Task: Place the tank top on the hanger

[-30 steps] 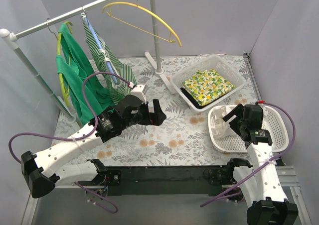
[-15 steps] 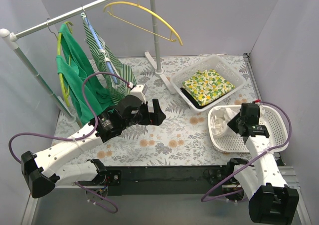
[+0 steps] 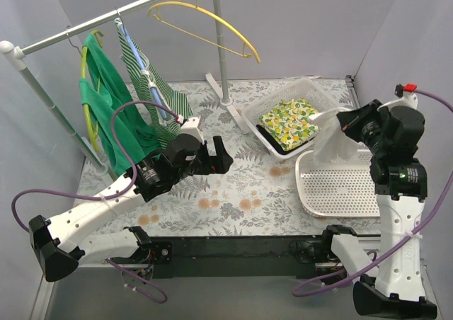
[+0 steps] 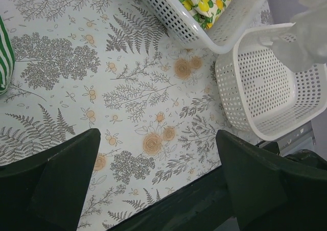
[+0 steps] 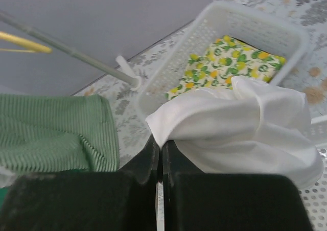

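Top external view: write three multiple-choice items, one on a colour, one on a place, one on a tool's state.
1. The bare hanger is: A. blue; B. yellow; C. red.
2. The tank top is: A. on the hanger; B. hanging from the right tool; C. gripped by the left tool.
3. The left tool is: A. open, empty; B. shut, empty; C. shut on the tank top.

Key:
1 B: its arc and lower bar are yellow.
2 B: the right wrist view shows that tool pinching the white fabric.
3 A: the left wrist view shows its jaws wide apart, nothing held.
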You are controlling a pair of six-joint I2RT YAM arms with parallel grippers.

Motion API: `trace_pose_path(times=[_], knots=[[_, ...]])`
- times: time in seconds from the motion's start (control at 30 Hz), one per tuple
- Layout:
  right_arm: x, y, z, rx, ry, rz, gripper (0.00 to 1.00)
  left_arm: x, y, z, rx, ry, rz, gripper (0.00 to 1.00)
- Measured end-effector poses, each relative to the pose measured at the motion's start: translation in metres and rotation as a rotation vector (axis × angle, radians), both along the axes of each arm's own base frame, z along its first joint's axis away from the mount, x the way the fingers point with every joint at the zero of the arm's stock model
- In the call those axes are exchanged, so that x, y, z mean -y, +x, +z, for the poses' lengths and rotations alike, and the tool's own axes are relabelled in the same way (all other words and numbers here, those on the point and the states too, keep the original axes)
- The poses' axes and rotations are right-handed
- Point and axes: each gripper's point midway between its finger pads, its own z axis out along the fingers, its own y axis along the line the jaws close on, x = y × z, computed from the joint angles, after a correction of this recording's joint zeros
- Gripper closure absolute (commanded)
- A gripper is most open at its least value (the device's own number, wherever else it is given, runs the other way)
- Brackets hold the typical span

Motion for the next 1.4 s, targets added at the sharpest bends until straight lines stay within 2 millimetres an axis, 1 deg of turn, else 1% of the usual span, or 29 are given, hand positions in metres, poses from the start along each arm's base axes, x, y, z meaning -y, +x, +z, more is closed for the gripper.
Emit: trace_pose_path(times=[0.07, 0.17, 0.23, 0.27, 0.33, 0.37, 0.43, 0.5, 0.53, 0.57, 0.6, 0.63, 0.67, 0.7, 0.73, 0.8, 0.83, 0.93, 1.0, 1.1, 1.2, 1.23, 1.3, 1.37, 1.4], knots=[[-0.013, 0.003, 0.032, 0.057, 0.019, 0.073, 0.99, -0.002, 0.003, 0.005, 0.009, -0.006, 0.021, 0.02], [-0.038, 0.010, 0.079, 0.145, 0.063, 0.223, 0.99, -0.005, 0.008, 0.014, 0.030, -0.015, 0.058, 0.02], [-0.056, 0.013, 0.099, 0.189, 0.108, 0.318, 0.99, -0.009, 0.011, 0.021, 0.042, -0.015, 0.084, 0.02], [-0.065, 0.016, 0.105, 0.203, 0.129, 0.366, 0.99, -0.011, 0.013, 0.025, 0.052, -0.014, 0.098, 0.02], [-0.087, 0.018, 0.106, 0.199, 0.167, 0.449, 0.99, -0.015, 0.016, 0.032, 0.068, -0.016, 0.122, 0.02], [-0.104, 0.017, 0.105, 0.189, 0.179, 0.502, 0.99, -0.018, 0.017, 0.036, 0.076, -0.016, 0.136, 0.02], [-0.147, 0.006, 0.099, 0.155, 0.199, 0.642, 0.99, -0.023, 0.019, 0.043, 0.089, -0.019, 0.160, 0.02], [-0.184, -0.006, 0.091, 0.120, 0.211, 0.761, 0.99, -0.028, 0.020, 0.047, 0.098, -0.019, 0.181, 0.02], [-0.197, -0.011, 0.086, 0.105, 0.214, 0.803, 0.99, -0.030, 0.020, 0.048, 0.101, -0.019, 0.192, 0.02], [-0.206, -0.015, 0.080, 0.097, 0.215, 0.828, 0.99, -0.033, 0.019, 0.049, 0.102, -0.018, 0.201, 0.02], [-0.209, -0.017, 0.073, 0.082, 0.216, 0.837, 0.96, -0.036, 0.019, 0.049, 0.102, -0.017, 0.209, 0.02], [-0.210, -0.017, 0.063, 0.067, 0.217, 0.838, 0.77, -0.039, 0.018, 0.050, 0.103, -0.018, 0.216, 0.02], [-0.210, -0.017, 0.051, 0.049, 0.214, 0.833, 0.68, -0.041, 0.017, 0.051, 0.103, -0.019, 0.221, 0.02], [-0.209, -0.016, 0.034, 0.023, 0.204, 0.822, 0.63, -0.043, 0.016, 0.052, 0.106, -0.025, 0.225, 0.02], [-0.207, -0.015, 0.017, -0.011, 0.198, 0.806, 0.55, -0.044, 0.015, 0.053, 0.107, -0.029, 0.227, 0.02], [-0.203, -0.010, -0.016, -0.078, 0.184, 0.775, 0.49, -0.047, 0.013, 0.053, 0.106, -0.035, 0.229, 0.02], [-0.199, -0.008, -0.038, -0.125, 0.165, 0.760, 0.45, -0.048, 0.012, 0.050, 0.100, -0.031, 0.230, 0.02], [-0.186, -0.006, -0.090, -0.246, 0.114, 0.720, 0.43, -0.050, 0.009, 0.035, 0.070, -0.006, 0.235, 0.02], [-0.183, -0.011, -0.113, -0.304, 0.079, 0.721, 0.43, -0.052, 0.006, 0.018, 0.039, 0.017, 0.237, 0.02], [-0.192, -0.028, -0.133, -0.345, -0.007, 0.757, 0.46, -0.056, -0.001, -0.020, -0.033, 0.070, 0.243, 0.02], [-0.225, -0.064, -0.145, -0.342, -0.073, 0.886, 0.47, -0.062, -0.010, -0.058, -0.113, 0.119, 0.256, 0.02], [-0.237, -0.079, -0.153, -0.343, -0.094, 0.935, 0.47, -0.063, -0.013, -0.067, -0.136, 0.132, 0.262, 0.02], [-0.255, -0.112, -0.175, -0.369, -0.138, 1.029, 0.48, -0.067, -0.019, -0.087, -0.186, 0.150, 0.276, 0.02], [-0.264, -0.134, -0.200, -0.419, -0.194, 1.082, 0.51, -0.069, -0.023, -0.100, -0.225, 0.152, 0.291, 0.03], [-0.269, -0.142, -0.213, -0.445, -0.225, 1.102, 0.52, -0.070, -0.025, -0.107, -0.244, 0.154, 0.296, 0.06]])
